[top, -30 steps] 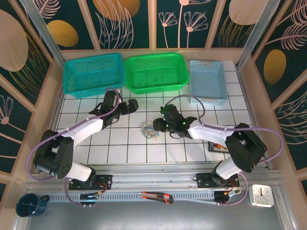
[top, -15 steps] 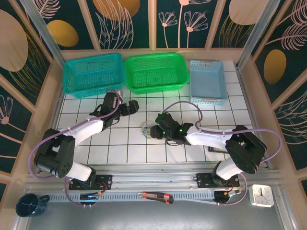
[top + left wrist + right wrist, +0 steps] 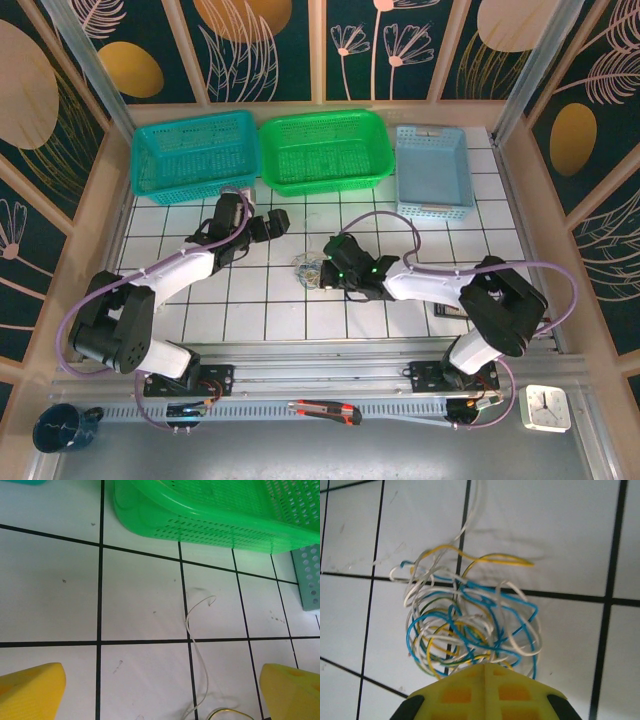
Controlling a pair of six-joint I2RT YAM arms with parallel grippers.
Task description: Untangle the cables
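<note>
The cables [image 3: 470, 625] lie in one small messy ball of white, yellow and blue wire. The ball sits on the white tiled table [image 3: 250, 305], in the middle, between the two arms. One white wire end [image 3: 197, 640] sticks out of the ball toward the green basket [image 3: 200, 515].

The right gripper [image 3: 485, 676] is at the near edge of the ball. Its jaws are squeezed together. A few thin loops go in under the tips, so it looks like it pinches them. The left gripper [image 3: 161, 685] points down at the loose white end, with its jaws wide apart and nothing in them.

I think the step now is to pull some wire out. The right gripper should pull slowly and low, away from the ball. If the whole ball comes along, the left gripper can hold the white end down. Then the loops can slide apart and not pull into a knot.
</note>
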